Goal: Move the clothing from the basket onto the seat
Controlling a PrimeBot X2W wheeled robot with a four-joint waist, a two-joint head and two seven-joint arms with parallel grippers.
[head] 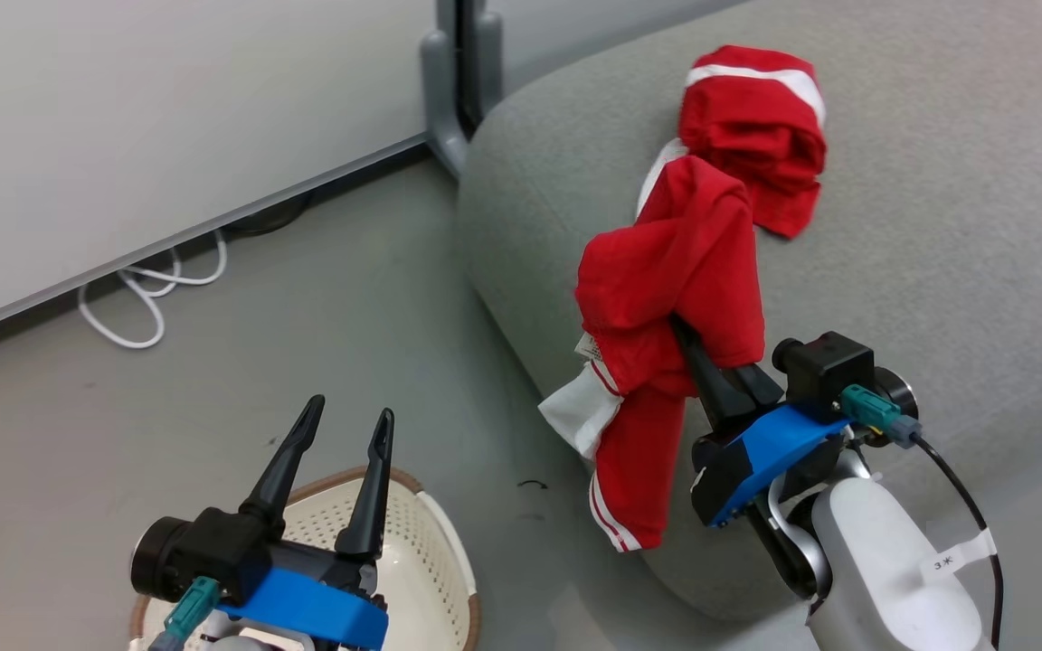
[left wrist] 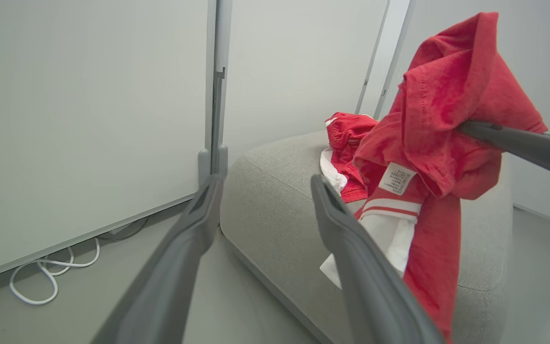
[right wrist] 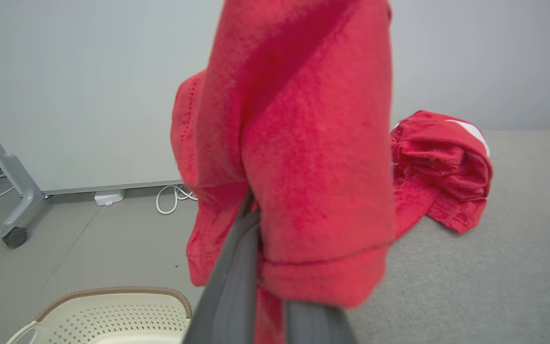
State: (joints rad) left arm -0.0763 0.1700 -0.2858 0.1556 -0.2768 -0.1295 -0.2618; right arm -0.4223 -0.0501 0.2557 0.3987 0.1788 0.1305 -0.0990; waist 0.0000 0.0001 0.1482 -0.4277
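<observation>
My right gripper (head: 682,330) is shut on a red garment (head: 666,298) with white bands, which hangs from its fingers over the front edge of the grey seat (head: 937,226). In the right wrist view that garment (right wrist: 303,143) drapes over my fingers (right wrist: 229,282). A second red garment (head: 761,127) lies crumpled on the seat just beyond. My left gripper (head: 345,429) stands open and empty above the cream basket (head: 431,542) at the lower left. From the left wrist view, its fingers (left wrist: 351,258) point toward the seat (left wrist: 275,210) and the hanging garment (left wrist: 447,124).
A white panel wall (head: 123,136) on a grey wheeled foot (head: 444,99) stands behind the seat's left end. White cable (head: 146,289) loops on the grey floor below it. Open floor lies between the basket and the seat.
</observation>
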